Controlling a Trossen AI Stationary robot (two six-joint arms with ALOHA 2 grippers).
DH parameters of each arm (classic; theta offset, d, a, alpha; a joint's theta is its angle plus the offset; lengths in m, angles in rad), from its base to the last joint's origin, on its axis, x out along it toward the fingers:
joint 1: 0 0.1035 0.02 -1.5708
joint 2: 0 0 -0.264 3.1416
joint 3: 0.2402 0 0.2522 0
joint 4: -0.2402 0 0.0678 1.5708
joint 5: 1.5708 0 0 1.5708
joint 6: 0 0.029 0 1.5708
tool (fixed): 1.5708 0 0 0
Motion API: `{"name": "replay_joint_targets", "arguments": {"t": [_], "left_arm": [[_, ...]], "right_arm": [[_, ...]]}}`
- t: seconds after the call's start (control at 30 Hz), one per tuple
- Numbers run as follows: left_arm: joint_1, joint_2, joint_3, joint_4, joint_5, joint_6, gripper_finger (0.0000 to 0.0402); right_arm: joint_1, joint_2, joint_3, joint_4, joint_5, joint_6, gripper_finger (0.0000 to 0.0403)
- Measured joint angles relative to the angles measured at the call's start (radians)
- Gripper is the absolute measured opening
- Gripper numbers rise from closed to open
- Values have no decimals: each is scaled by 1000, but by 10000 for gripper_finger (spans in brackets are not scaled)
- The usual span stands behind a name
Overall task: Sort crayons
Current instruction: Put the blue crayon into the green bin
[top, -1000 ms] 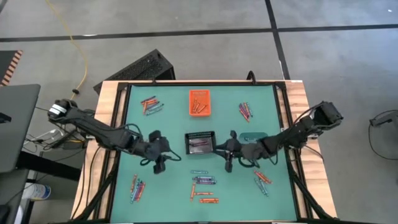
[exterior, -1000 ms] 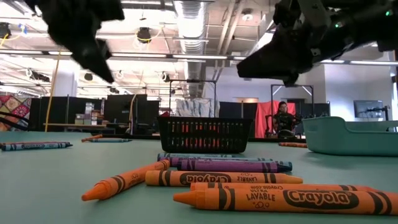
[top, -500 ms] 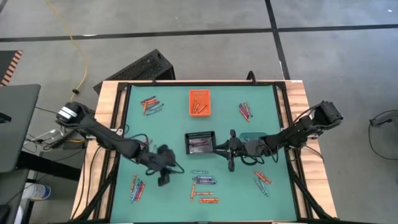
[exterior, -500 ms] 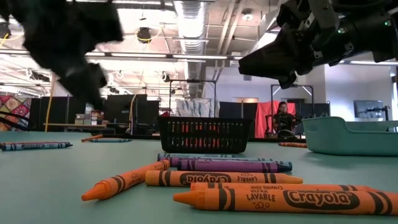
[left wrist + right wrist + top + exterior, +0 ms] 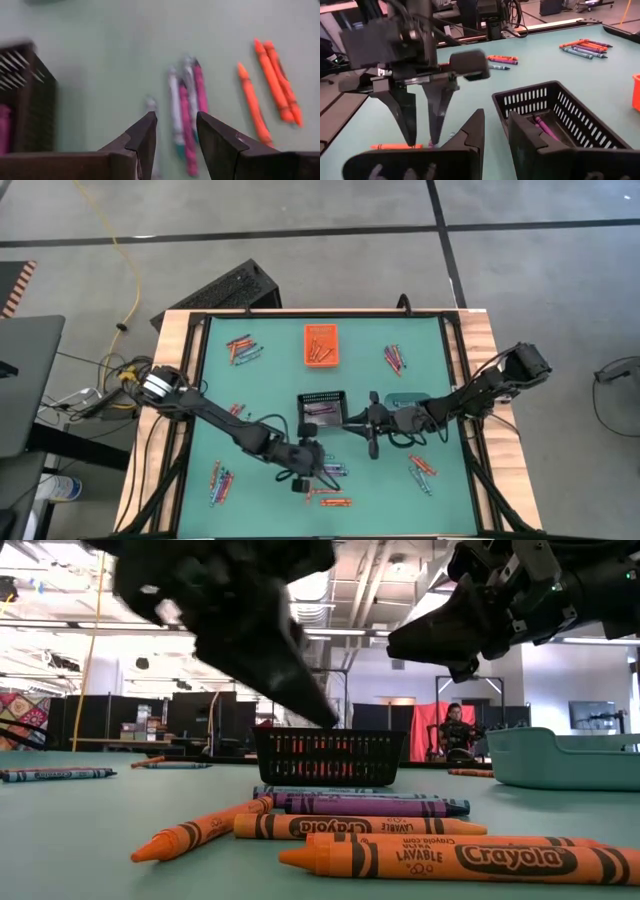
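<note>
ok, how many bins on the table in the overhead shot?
3: orange bin at the far edge, black mesh bin in the centre, teal bin just right of it, partly hidden under the right arm.

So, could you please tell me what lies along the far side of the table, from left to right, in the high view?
A small pile of crayons → the orange bin → another small pile of crayons.

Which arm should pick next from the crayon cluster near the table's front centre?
Left. The left gripper hangs open over those crayons. The right gripper is farther back, beside the black mesh bin, empty.
</note>
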Motion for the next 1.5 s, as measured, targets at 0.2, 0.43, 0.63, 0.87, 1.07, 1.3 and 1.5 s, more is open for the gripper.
{"name": "replay_joint_targets", "arguments": {"t": [0.2,0.43,0.63,0.87,1.07,1.3,1.5], "left_arm": [[32,29,9,-41,9,-8,129],[51,47,6,-61,19,-32,129],[50,96,6,-64,26,-48,129],[50,144,7,-52,21,-50,115],[50,147,7,-51,31,-49,49],[50,146,33,-76,31,-49,13],[51,150,128,-176,4,-25,12]], "right_arm": [[5,0,0,-12,-1,-1,81],[5,0,1,-20,-1,0,81],[5,0,1,-17,0,0,81],[5,0,1,-20,0,0,81],[5,0,1,-21,0,0,81],[5,0,1,-21,1,0,81],[5,0,1,-21,1,0,81]]}}
